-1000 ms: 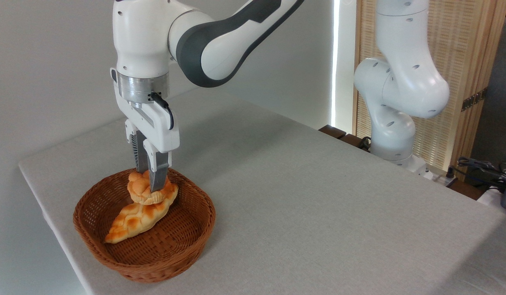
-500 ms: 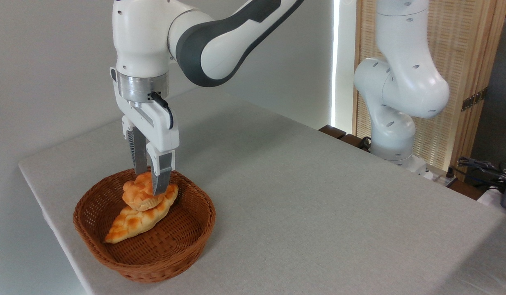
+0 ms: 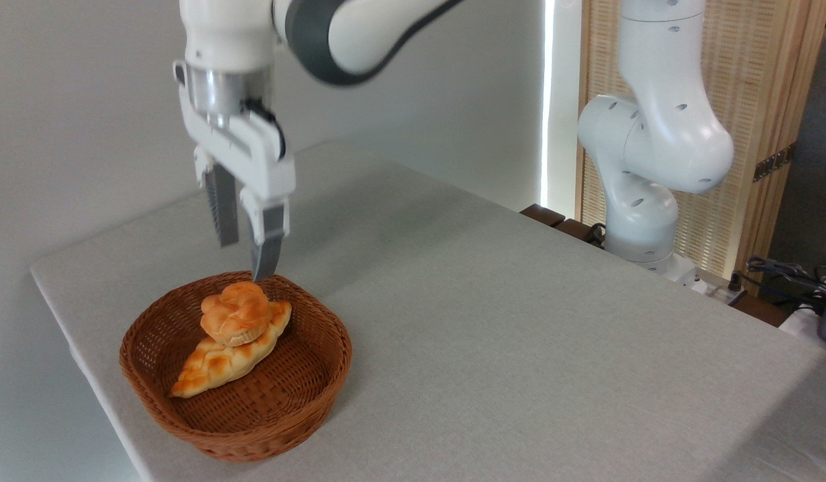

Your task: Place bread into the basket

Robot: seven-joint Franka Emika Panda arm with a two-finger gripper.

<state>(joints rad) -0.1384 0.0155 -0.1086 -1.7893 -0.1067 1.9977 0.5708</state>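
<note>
Camera: bread (image 3: 236, 312) rests atop braided loaf (image 3: 222, 358) inside basket (image 3: 299, 402).

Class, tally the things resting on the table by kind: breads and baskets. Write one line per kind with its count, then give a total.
Round buns: 1, the bread resting on top of the loaf
Braided loaves: 1, the long braided loaf lying in the basket
Baskets: 1, the basket
Total: 3

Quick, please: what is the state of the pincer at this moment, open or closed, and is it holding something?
Pincer: open, holding nothing, above the bun in the basket.
</note>
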